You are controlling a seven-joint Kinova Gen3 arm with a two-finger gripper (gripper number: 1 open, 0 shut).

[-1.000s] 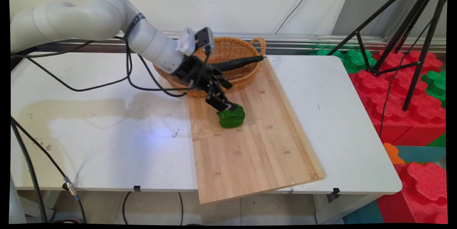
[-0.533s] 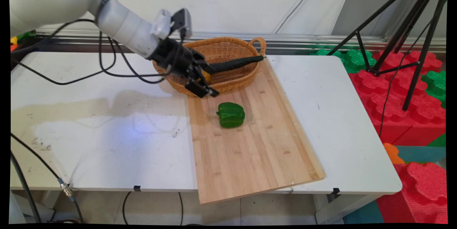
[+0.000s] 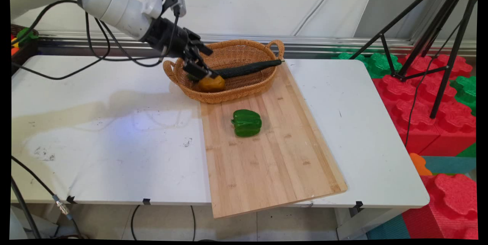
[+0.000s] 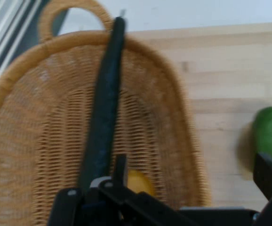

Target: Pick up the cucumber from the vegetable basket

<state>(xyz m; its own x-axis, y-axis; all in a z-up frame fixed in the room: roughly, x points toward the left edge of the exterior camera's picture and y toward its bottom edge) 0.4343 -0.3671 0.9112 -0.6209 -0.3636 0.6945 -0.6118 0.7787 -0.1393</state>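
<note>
Tool (image 3: 198, 70) over the near-left part of the wicker basket (image 3: 263, 84), fingers spread apart, holding nothing; one finger (image 4: 270, 175) shows at the hand view's right edge. Yellow-orange fruit (image 3: 211, 83) lies in the basket just below the fingertips; contact cannot be told. Dark cucumber (image 3: 248, 68) in the same basket, long axis running from near the fruit up to the right, far tip resting on the rim by the right handle. Green bell pepper (image 3: 246, 123) lies on its side on the wooden board (image 3: 267, 168), apart from the basket. Board lies on the white surface (image 3: 95, 130), near end overhanging its edge. Beyond: pale wall, black tripod (image 3: 431, 27), red and green foam blocks (image 3: 431, 96) on the floor at right.
</note>
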